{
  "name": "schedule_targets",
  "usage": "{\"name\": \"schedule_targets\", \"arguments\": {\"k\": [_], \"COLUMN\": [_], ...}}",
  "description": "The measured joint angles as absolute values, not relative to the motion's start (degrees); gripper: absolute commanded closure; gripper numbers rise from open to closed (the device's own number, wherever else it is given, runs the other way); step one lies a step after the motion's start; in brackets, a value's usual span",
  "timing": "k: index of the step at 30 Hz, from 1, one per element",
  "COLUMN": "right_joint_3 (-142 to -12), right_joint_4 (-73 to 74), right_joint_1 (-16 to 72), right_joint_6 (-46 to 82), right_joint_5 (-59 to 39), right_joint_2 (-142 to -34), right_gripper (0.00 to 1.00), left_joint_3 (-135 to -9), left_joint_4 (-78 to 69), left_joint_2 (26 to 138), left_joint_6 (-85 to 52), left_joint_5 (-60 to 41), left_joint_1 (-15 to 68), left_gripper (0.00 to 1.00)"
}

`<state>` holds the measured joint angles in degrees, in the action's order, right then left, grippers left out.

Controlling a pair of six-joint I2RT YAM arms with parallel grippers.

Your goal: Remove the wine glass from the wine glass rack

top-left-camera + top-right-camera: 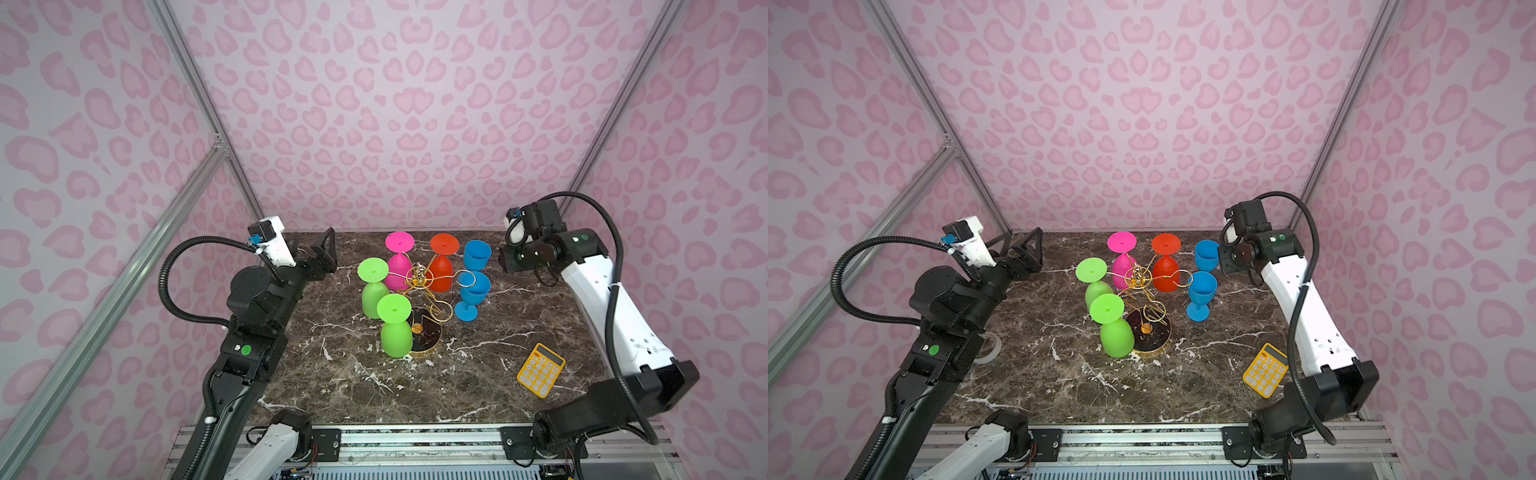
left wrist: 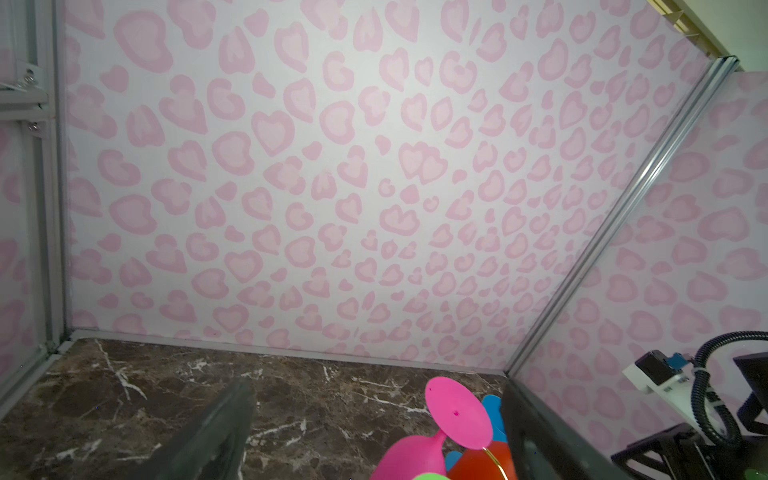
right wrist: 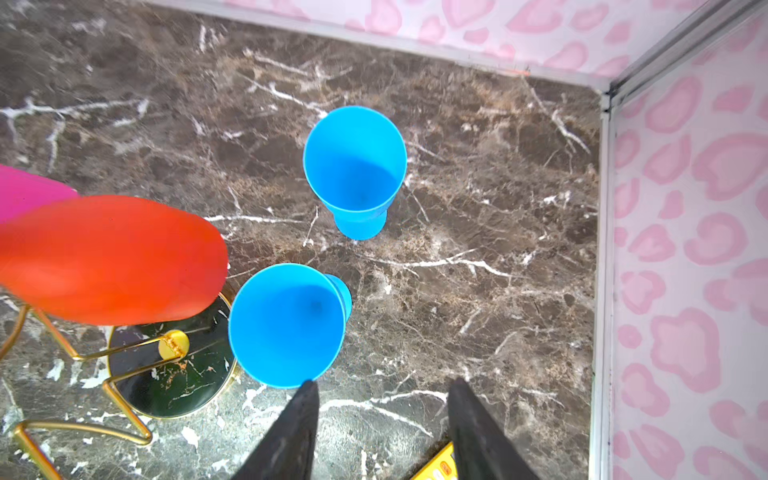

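Note:
The gold wire wine glass rack stands mid-table on its round black base. Hanging upside down from it are a pink wine glass, a red one and two green ones. Two blue glasses stand upright on the table just right of the rack. My right gripper hovers above the table beside the nearer blue glass, open, with nothing between its fingers. My left gripper is open and empty at the back left, apart from the rack.
A yellow calculator lies at the front right of the marble table. A roll of tape sits partly under the left arm. Pink patterned walls close in the back and both sides.

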<state>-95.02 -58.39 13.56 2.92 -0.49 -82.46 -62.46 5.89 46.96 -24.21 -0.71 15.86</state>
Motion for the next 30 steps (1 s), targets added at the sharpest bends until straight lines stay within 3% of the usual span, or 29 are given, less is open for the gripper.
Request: {"name": "schedule_targets", "arguments": {"k": [4, 8, 19, 30], "right_joint_3": [-88.8, -85.6, -78.5, -76.1], "right_joint_4": [-48.5, -40.4, -29.5, -27.5], "right_joint_1": [13.3, 13.1, 13.2, 13.3], "right_joint_6": [4.6, 5.8, 8.8, 10.5], "right_joint_5": [-1.1, -1.8, -7.9, -12.0], "right_joint_2": [-74.6, -71.2, -67.3, -65.5], "right_gripper": [0.21, 0.12, 0.1, 0.08], "left_joint_3": [-62.7, -62.0, -52.8, -51.6], "left_joint_4": [16.4, 25.3, 31.1, 27.7], "left_joint_2": [42.6, 38.9, 36.0, 39.7], "left_joint_6": [-30.0, -35.7, -51.0, -55.5], "left_joint_5": [-6.6, -12.8, -32.7, -42.6], "left_joint_1": [15.9, 15.8, 15.8, 15.9], "left_gripper": [0.15, 0.21, 0.5, 0.52]}}
